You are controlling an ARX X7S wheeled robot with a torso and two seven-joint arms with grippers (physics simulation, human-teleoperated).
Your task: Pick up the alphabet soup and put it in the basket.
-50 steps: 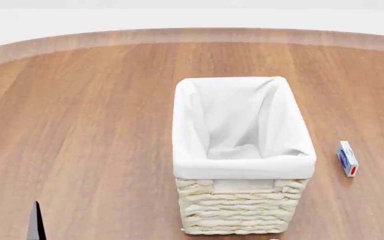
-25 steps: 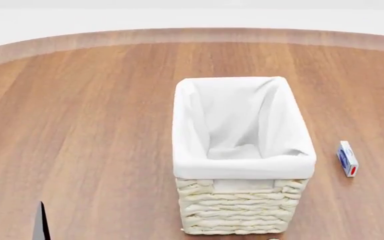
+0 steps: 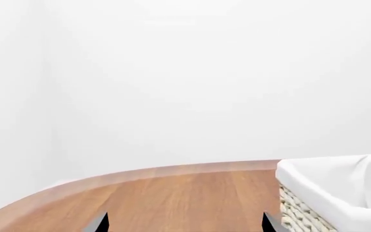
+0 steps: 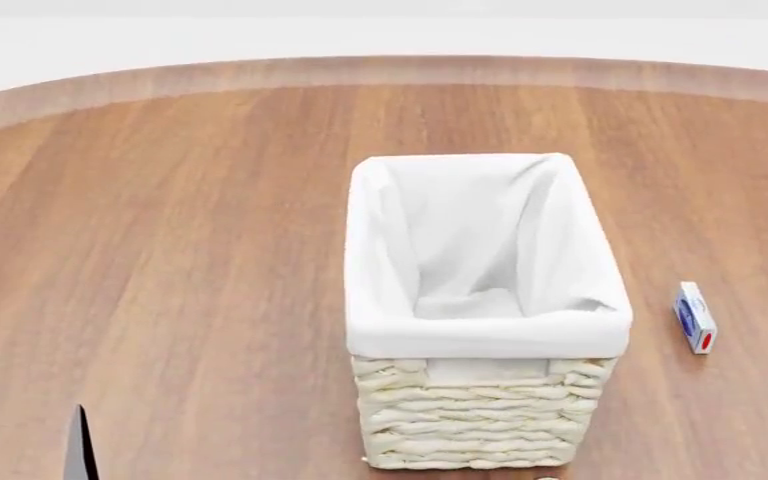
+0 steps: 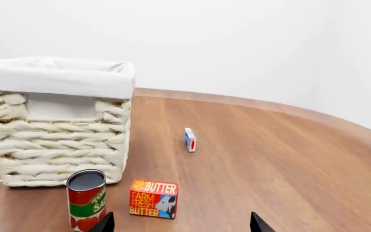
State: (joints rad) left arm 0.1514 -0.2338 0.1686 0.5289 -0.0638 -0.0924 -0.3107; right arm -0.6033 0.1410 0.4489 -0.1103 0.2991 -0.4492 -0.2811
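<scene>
The alphabet soup shows in the right wrist view. The basket (image 4: 484,400), cream wicker with a white cloth lining, stands in the middle of the wooden table and looks empty inside. It also shows in the left wrist view (image 3: 301,212) and the right wrist view (image 5: 50,140). My left gripper (image 3: 184,224) is open and empty, over bare table to the left of the basket; only one dark finger (image 4: 80,450) shows in the head view. My right gripper (image 5: 181,224) is open and empty, low near the table in front of the basket.
The alphabet soup, a red-and-green can with a grey top (image 5: 86,199), stands just in front of the basket, with a butter box (image 5: 154,198) beside it. A small blue-and-white box (image 4: 694,317) lies right of the basket, also in the right wrist view (image 5: 189,139). The table's curved edge (image 4: 384,70) runs behind.
The left gripper's finger at the bottom of the head view has shifted slightly to the right. Nothing else has moved.
</scene>
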